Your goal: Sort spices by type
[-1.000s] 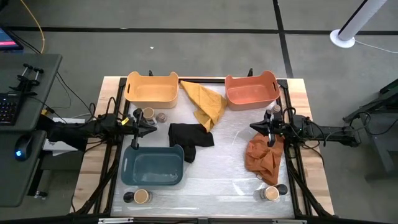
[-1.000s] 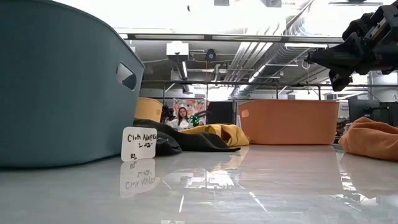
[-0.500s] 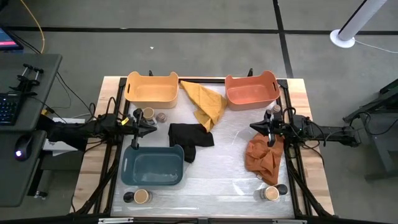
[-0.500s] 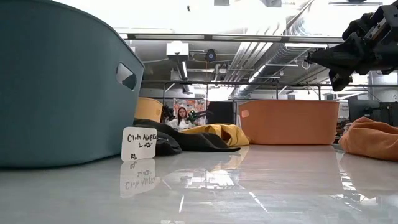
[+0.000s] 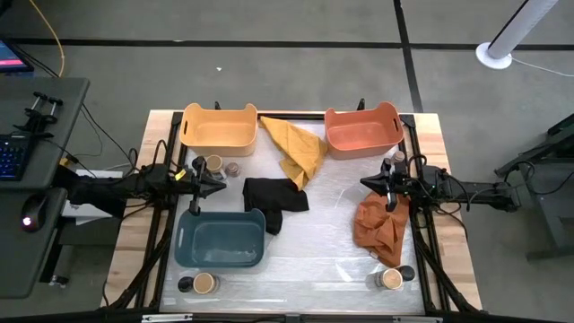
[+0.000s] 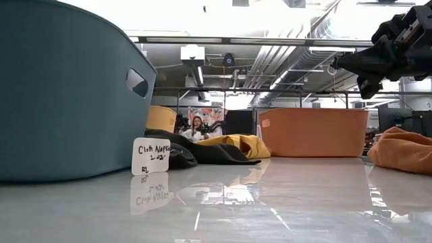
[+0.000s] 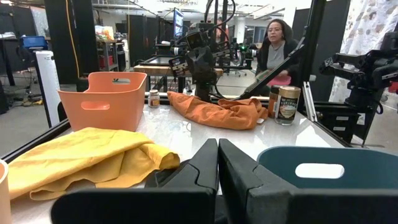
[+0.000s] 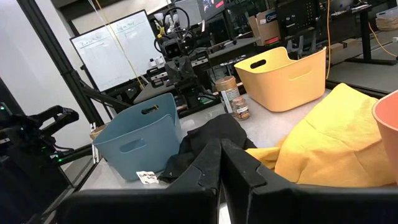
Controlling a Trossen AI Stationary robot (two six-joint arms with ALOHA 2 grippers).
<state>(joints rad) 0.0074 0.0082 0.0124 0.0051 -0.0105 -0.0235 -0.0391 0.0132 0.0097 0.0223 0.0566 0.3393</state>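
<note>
Small round spice jars stand upright on the table in clusters. A tan-topped jar and a brownish-topped jar stand by the yellow bin, also seen as jars. A tan-topped jar and a dark jar stand at the near left corner. Two jars stand at the near right corner, also seen as jars. One more jar stands beside the right arm. My left gripper is shut above the table, just near of the yellow-bin jars. My right gripper is shut above the table, beside the orange cloth.
An orange bin stands at the far right and a blue bin near left. A yellow cloth, a black cloth and an orange cloth lie between them. A small label card stands by the blue bin. A person is beyond the table.
</note>
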